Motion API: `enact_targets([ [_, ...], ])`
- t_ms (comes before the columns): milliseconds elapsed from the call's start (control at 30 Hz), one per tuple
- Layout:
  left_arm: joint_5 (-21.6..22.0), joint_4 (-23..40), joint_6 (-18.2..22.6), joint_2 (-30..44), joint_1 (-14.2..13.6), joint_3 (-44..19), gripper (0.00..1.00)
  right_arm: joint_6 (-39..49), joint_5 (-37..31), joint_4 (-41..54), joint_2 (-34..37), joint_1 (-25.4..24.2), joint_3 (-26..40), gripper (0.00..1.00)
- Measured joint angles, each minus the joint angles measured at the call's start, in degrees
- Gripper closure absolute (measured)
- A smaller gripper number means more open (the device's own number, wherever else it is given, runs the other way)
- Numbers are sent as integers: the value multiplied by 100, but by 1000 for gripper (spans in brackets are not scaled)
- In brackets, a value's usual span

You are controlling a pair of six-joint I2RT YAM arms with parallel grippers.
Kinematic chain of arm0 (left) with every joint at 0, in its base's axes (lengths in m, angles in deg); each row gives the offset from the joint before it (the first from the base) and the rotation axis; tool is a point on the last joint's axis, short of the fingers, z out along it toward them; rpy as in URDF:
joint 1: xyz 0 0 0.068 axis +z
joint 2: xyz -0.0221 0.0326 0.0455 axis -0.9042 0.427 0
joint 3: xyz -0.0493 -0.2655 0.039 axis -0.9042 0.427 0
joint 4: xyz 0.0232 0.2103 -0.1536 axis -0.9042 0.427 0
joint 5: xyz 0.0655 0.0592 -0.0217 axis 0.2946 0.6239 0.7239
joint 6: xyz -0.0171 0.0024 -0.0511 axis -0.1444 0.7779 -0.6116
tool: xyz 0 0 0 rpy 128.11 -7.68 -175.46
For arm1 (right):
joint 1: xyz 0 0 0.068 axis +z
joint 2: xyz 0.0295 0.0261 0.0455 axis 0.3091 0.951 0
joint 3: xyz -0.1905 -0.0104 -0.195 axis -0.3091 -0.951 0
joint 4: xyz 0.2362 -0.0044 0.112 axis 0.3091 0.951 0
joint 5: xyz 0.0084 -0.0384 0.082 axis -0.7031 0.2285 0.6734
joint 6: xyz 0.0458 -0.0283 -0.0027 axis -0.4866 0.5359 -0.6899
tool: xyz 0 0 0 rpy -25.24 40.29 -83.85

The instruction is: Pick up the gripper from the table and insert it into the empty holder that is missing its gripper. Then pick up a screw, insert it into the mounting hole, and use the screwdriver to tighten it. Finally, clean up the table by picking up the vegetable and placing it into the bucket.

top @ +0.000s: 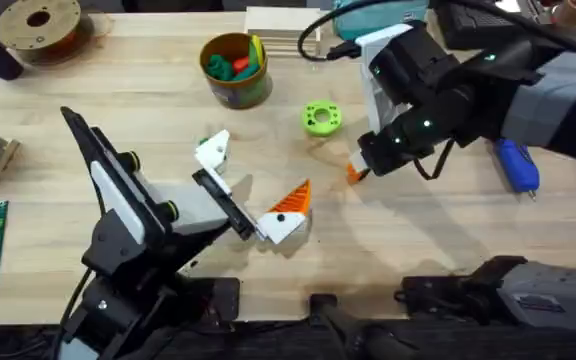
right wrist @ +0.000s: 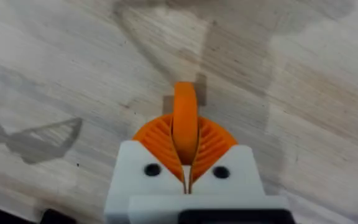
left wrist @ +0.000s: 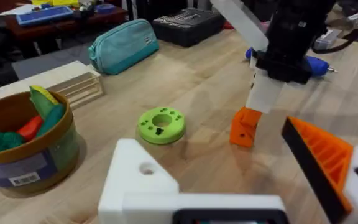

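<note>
The right gripper (top: 356,170) is down near the middle of the table (top: 438,250), and its two orange pads are pressed tight together on the small orange gripper tip (right wrist: 185,121). The tip stands on edge between the pads, right down at the wood, so it looks just grabbed or just about to be lifted. This is the first step of the job: pick up the loose tip. The left gripper (top: 253,190) waits closer to the front edge, open wide and holding nothing. One of its fingers has an orange tip on it, and the other is a bare white holder (left wrist: 143,182) with an empty screw hole. Next, the right arm needs to lift the tip, carry it over to that bare holder, turn it the right way, and slide it on. That will take careful lining up, because the fit looks snug. The blue screwdriver (top: 517,165) lies near the right edge, partly under the right arm. The bucket (top: 234,68) with toy pieces sits toward the far edge, and a flat green ring (top: 320,118) lies just beside it. I cannot tell for sure where the dark-green vegetable is.
</note>
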State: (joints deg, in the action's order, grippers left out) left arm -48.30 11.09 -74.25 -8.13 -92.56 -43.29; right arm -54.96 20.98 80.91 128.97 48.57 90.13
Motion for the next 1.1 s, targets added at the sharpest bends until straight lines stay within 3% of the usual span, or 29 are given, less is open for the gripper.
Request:
enact_targets([
  [67,0,0,0,0,0,0,14,-13,0,-1,-10,-1,4,985],
  [267,0,0,1,0,0,0,13,-16,53,252,-328,-37,226,982],
  [367,0,0,0,0,0,0,14,-15,438,215,-697,-299,441,982],
  [500,0,0,0,0,0,0,14,-36,1667,-296,-820,-936,514,983],
  [633,0,0,0,0,0,0,14,-183,3266,-992,-332,-1299,514,983],
  [867,-273,-15,-46,0,0,0,14,-860,5465,-1712,590,-1224,514,983],
  [1100,-740,-22,-580,0,0,0,14,-1274,6793,-1736,995,-860,514,983],
])
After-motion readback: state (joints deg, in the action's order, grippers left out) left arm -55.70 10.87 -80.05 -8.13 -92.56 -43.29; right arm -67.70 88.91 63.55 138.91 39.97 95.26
